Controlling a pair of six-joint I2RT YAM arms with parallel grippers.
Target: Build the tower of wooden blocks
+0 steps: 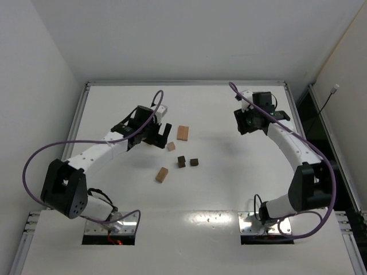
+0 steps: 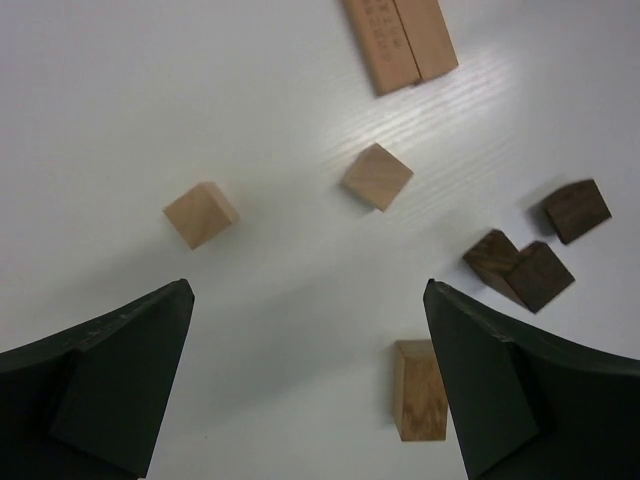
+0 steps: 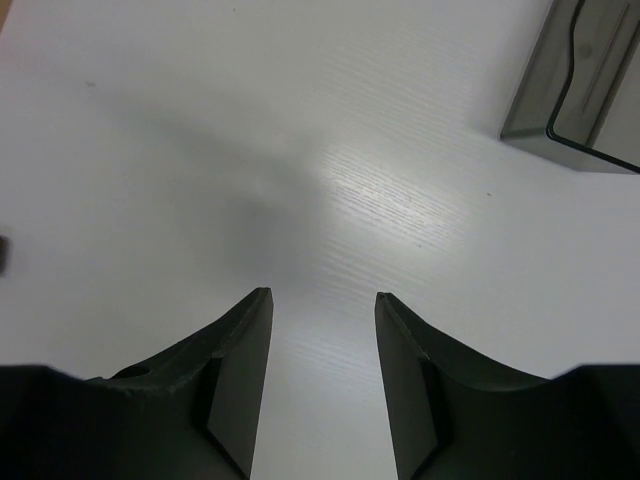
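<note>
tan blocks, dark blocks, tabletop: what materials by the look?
The tan blocks look like bare light wood: visible grain, matte. The dark blocks look like darker or stained wood, faint grain, matte. The table is white with a slight sheen and fine ribbed lines in the glare; laminate or plastic board, can't tell.

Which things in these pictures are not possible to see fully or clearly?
Left wrist view: the long tan blocks are cut by the top edge.
Right wrist view: the dark tray is cut by the right edge; a dark speck at the left edge is unidentifiable.
</note>
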